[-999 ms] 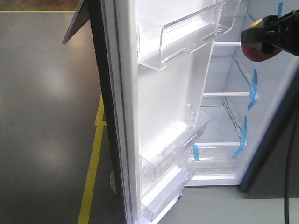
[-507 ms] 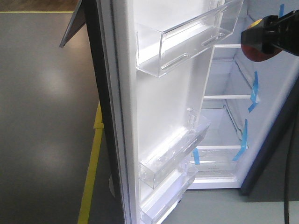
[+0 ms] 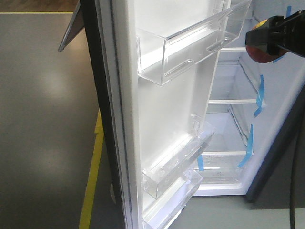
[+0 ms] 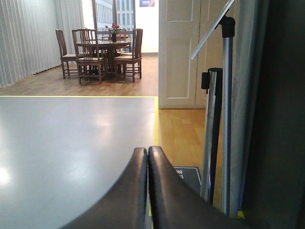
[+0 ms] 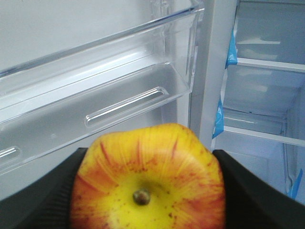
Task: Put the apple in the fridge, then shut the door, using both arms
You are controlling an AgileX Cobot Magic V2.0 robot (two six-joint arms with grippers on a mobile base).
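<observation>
While my right gripper [image 5: 148, 195] pinches the apple [image 5: 152, 157] near the door bin [image 5: 119, 95], fridge [image 3: 231, 126] open, left gripper [image 4: 148, 191] pressed together

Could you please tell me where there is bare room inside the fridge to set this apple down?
The glass shelves in the fridge look bare, as does the upper door bin just ahead of the apple in the right gripper. The lower door bins look empty too. Nowhere appears crowded.
</observation>
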